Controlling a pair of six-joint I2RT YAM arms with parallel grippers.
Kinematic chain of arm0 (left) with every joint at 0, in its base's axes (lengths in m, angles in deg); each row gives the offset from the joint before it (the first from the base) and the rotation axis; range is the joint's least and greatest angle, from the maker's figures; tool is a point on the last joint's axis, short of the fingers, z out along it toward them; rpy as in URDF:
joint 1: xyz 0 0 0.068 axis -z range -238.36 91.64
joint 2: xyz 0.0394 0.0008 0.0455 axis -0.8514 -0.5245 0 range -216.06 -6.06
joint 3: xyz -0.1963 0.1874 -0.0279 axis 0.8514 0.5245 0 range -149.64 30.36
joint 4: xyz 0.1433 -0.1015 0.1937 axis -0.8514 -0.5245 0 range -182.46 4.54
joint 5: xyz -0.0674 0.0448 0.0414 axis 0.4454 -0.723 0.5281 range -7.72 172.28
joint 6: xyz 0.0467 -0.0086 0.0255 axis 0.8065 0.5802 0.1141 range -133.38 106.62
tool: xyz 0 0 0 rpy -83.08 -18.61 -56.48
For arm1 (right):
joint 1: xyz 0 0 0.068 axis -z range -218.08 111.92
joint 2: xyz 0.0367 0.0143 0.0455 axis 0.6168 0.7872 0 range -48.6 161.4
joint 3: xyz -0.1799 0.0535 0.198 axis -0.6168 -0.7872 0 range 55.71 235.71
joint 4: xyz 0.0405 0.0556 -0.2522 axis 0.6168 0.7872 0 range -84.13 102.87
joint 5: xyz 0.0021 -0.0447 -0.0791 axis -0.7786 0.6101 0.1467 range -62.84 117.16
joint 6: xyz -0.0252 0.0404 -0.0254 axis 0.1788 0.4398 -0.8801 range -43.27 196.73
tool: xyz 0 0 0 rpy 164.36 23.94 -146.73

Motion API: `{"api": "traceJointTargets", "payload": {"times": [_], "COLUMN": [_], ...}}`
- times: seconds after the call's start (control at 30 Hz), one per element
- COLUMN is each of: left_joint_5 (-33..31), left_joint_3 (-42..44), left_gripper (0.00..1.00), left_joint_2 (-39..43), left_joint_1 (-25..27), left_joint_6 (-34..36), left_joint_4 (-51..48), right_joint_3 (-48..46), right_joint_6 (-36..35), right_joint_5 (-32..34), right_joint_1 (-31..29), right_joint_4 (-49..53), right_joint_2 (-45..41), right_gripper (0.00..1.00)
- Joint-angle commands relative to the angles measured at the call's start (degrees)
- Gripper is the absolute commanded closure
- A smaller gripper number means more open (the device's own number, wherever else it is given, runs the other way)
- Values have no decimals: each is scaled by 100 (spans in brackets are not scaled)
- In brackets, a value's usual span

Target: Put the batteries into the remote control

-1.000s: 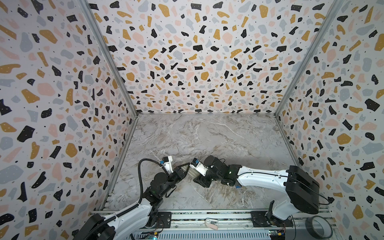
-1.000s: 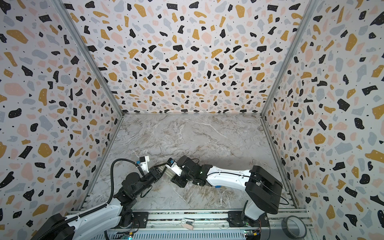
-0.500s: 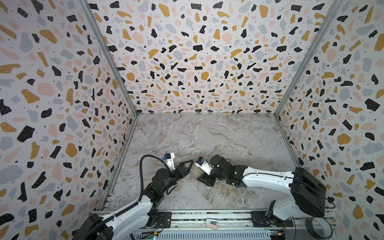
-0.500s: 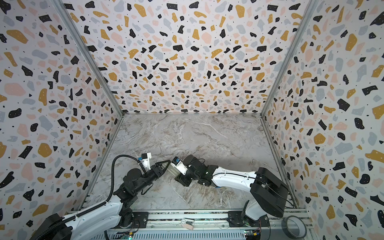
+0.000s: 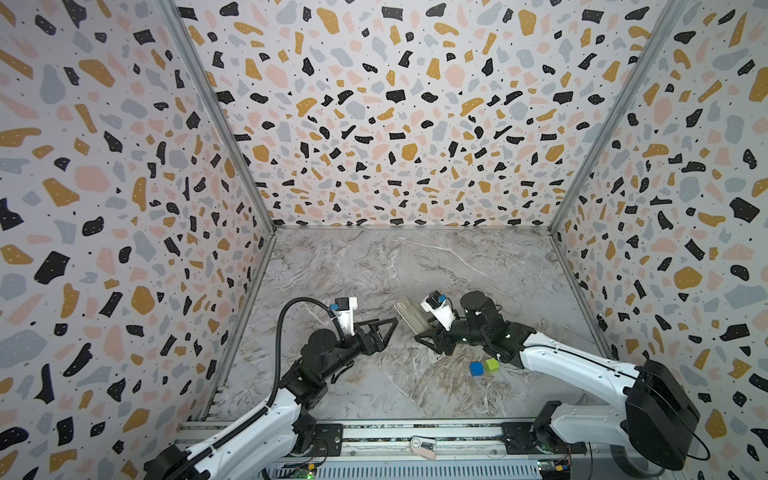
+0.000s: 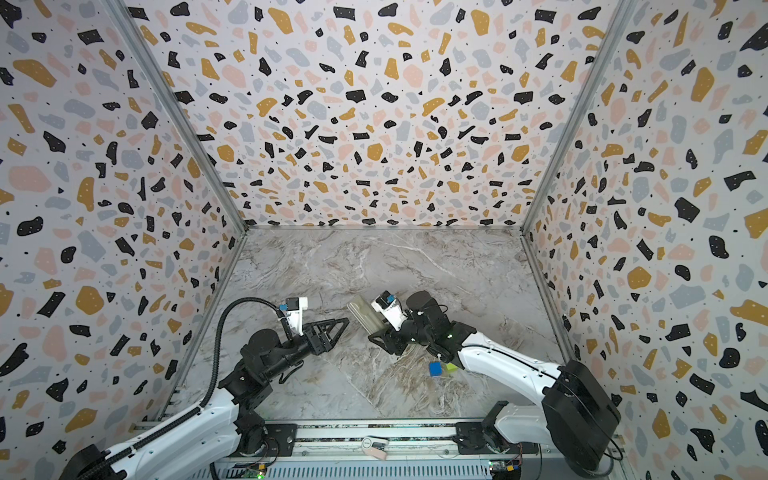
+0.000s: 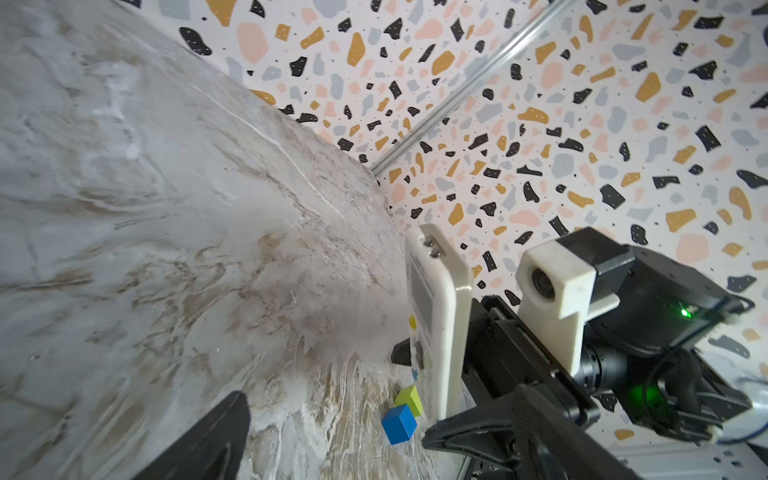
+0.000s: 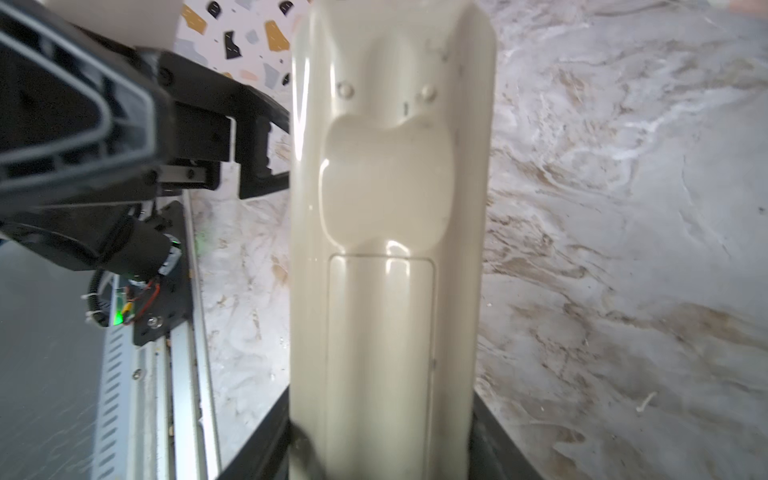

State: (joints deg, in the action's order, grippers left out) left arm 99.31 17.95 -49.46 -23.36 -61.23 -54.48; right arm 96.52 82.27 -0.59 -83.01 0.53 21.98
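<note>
- Your right claw (image 5: 429, 337) pinches the remote control (image 5: 410, 316) by its button end, tilted with its back upward, probably to present the battery cover (image 8: 380, 332).
- Your left claw (image 5: 385, 330) stands spread and empty, just beside it.
- No batteries are visible, and the cover looks shut.

top pair: both parked high over the front rail (image 5: 374, 432), tilted down toward the back wall (image 5: 395, 124), far enough off that the whole surface (image 5: 415, 266) fits; pretty much twins
left wrist: rides low behind the left tool (image 5: 388, 332), facing the right arm (image 7: 648, 316), remote control (image 7: 436, 324) edge-on and close
right wrist: jammed right up on the remote control's back, looking along it toward the left arm (image 8: 83, 124)
shared: remote control in all four; blue cube (image 7: 399, 424) and green cube (image 7: 409, 399) in top pair plus left wrist
</note>
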Motion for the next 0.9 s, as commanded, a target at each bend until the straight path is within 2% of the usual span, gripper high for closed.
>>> {"api": "traceJointTargets", "payload": {"times": [0.0, 0.17, 0.5, 0.7, 0.87], "left_joint_5": [392, 740, 1024, 1257, 1421], "left_joint_3": [-263, -412, -896, -1205, -1203], "left_gripper": [0, 0, 2, 11, 17], "left_joint_2": [96, 170, -20, -312, -295], "left_joint_1": [173, 446, 817, 1094, 1171], "left_joint_6": [645, 898, 1291, 1472, 1340], "left_joint_4": [334, 788, 1067, 1182, 1434], "right_joint_3": [-59, -113, -344, -354, -441], "right_joint_6": [58, 123, 140, 110, 257], "right_joint_5": [-951, -1753, -2385, -2542, -2599], "right_joint_1": [105, 124, 32, -42, -42], "right_joint_4": [-406, -829, -1372, -1437, -1695], "right_joint_2": [-259, -512, -1010, -1111, -1239], "right_gripper": [100, 100, 100, 100, 100]}}
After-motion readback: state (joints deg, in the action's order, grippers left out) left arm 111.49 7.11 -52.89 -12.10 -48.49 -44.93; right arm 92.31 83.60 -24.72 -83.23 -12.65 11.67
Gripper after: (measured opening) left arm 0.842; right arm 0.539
